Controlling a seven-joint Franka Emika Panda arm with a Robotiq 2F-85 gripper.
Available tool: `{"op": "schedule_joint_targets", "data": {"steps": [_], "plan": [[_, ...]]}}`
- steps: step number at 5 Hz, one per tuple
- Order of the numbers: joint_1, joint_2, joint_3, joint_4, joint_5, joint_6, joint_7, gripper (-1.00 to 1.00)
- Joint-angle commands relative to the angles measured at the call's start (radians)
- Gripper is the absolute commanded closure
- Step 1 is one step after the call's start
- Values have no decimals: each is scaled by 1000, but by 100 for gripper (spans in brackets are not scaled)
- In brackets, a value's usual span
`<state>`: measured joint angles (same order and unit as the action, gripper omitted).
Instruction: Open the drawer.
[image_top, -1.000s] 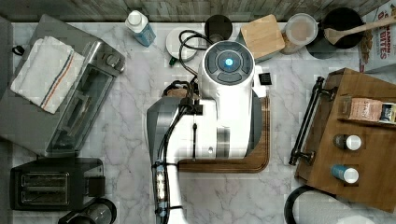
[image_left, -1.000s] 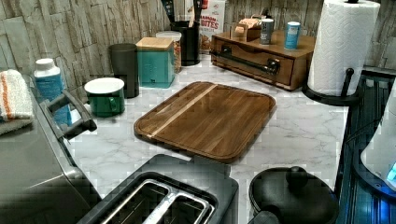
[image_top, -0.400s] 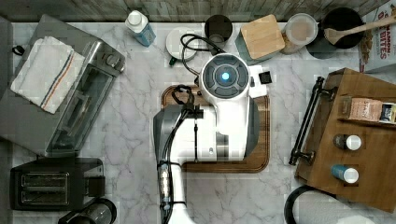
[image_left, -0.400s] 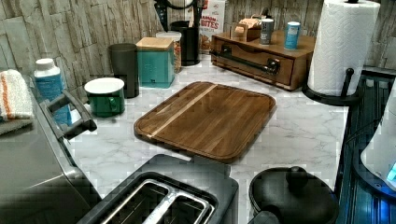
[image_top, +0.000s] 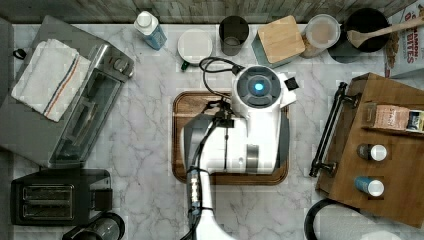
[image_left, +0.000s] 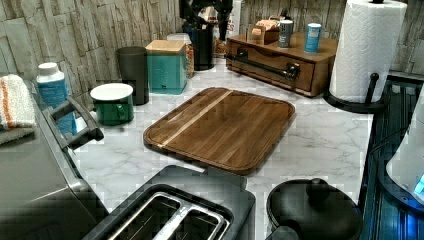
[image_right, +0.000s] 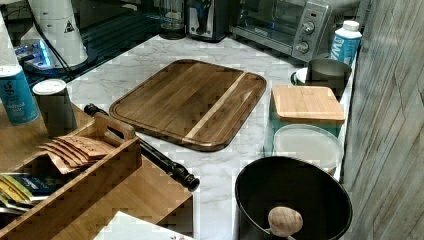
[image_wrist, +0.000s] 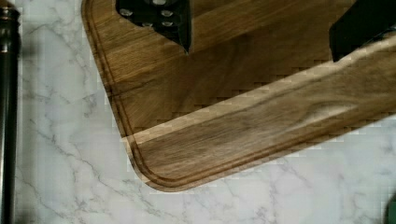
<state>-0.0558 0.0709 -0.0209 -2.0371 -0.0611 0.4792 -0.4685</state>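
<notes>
The drawer (image_top: 350, 135) is the front of a brown wooden box at the top view's right, and it is closed. Its long black bar handle (image_top: 327, 131) runs on two mounts; the handle (image_left: 261, 63) (image_right: 150, 151) (image_wrist: 6, 116) also shows in the other views. My arm (image_top: 257, 120) hangs over the wooden cutting board (image_top: 185, 145), well to the top view's left of the handle. In the wrist view my gripper (image_wrist: 259, 30) is open above the board's corner (image_wrist: 224, 121), its black fingers (image_wrist: 161, 18) wide apart with nothing between them.
Bottles and a packet tray stand on top of the box (image_top: 395, 150). A toaster oven (image_top: 75, 120) and toaster (image_top: 50, 197) sit at the top view's left. Jars, a teal canister (image_top: 280, 40) and a utensil pot (image_top: 365, 25) line the back. A paper towel roll (image_left: 367, 50) stands beside the box.
My arm's wrist has moved toward the top view's right and slightly down it, closer to the drawer handle. The drawer has not moved.
</notes>
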Motion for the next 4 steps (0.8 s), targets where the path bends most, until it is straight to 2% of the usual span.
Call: {"op": "schedule_joint_targets", "data": {"steps": [1, 2, 4], "plan": [[-118, 5, -129, 38, 32, 91, -130, -100], [-128, 69, -147, 82, 11, 110, -134, -100], [-176, 109, -139, 82, -2, 172, -225, -100]]}}
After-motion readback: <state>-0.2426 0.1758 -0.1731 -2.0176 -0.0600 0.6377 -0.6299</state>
